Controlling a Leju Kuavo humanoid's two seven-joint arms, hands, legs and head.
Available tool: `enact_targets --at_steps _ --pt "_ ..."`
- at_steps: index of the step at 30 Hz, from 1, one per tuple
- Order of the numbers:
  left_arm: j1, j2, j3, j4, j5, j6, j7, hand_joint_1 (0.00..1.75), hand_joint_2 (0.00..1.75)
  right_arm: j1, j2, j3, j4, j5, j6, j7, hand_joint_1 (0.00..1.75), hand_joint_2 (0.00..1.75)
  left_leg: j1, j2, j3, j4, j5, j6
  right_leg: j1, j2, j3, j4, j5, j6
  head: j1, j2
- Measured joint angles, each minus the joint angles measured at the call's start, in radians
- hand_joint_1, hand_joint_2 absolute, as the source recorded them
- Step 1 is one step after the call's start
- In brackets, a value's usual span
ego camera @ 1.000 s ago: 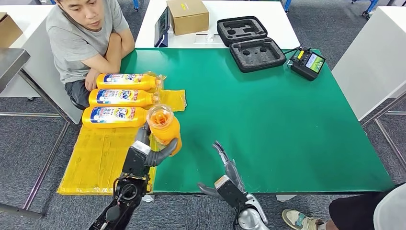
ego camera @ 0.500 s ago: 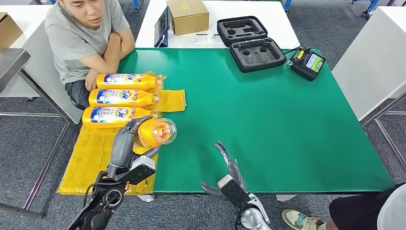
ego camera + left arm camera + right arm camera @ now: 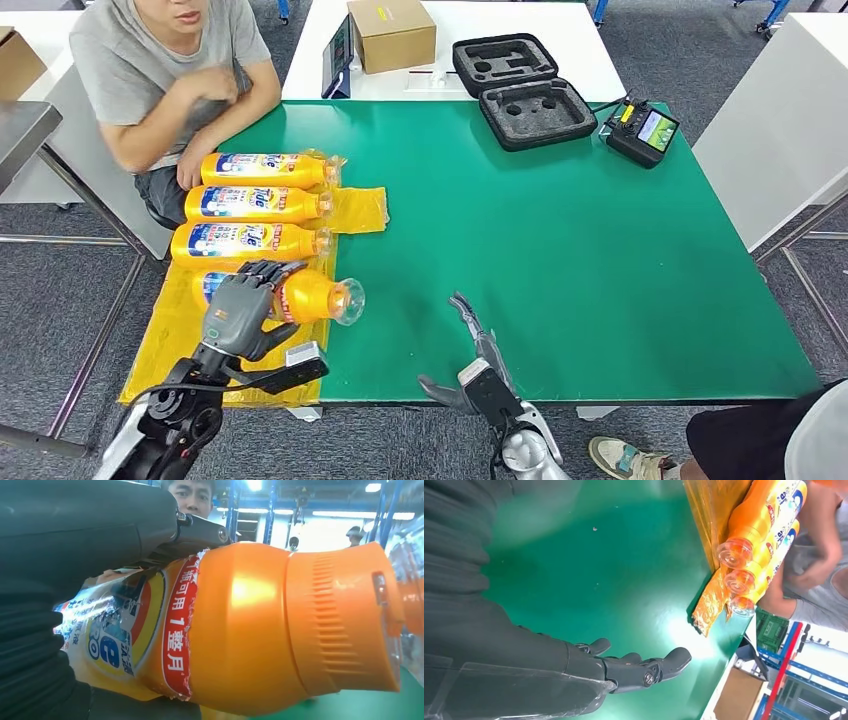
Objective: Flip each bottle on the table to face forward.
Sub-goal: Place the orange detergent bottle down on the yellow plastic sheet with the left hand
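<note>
Your left hand (image 3: 240,310) grips a bottle (image 3: 305,297) on its side above the yellow sheet (image 3: 190,350), just near of three bottles (image 3: 250,205) lying in a row, cap pointing right. Your right hand (image 3: 478,355) hovers over the near edge of the green table (image 3: 560,250), fingers spread, holding nothing.

Four orange bottles, two hands, two people near the table.

Three bottles lying side by side on a yellow sheet (image 3: 200,340): one (image 3: 262,170), a second (image 3: 255,203), a third (image 3: 245,242). A fourth bottle (image 3: 300,297) gripped in the left hand (image 3: 238,312). One right hand (image 3: 475,345), fingers spread, holding nothing. One green table (image 3: 560,250). Two cardboard boxes (image 3: 392,33), one black foam case (image 3: 525,90), one handheld controller (image 3: 643,131), one tablet (image 3: 339,57). One seated person (image 3: 165,80), another partly in view.
</note>
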Motion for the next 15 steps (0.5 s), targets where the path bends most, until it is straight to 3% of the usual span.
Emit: enact_targets --at_steps 7,15 --pt "0.028 0.068 -0.010 0.003 -0.082 -0.070 0.018 1.75 1.75 -0.008 0.002 0.000 0.017 -0.020 0.004 0.000 0.00 1.75 0.000 0.000 0.000 0.000 0.000 0.000 0.000 0.000 -0.001 0.000 -0.001 -0.001 0.000 0.000" --pt "-0.048 0.069 -0.059 0.143 -0.139 -0.053 0.042 1.75 1.75 -0.017 0.014 0.001 0.030 -0.019 0.011 0.000 0.00 1.75 0.000 0.000 0.000 0.000 0.001 -0.001 0.000 0.000 -0.001 0.000 0.000 -0.001 0.000 0.000"
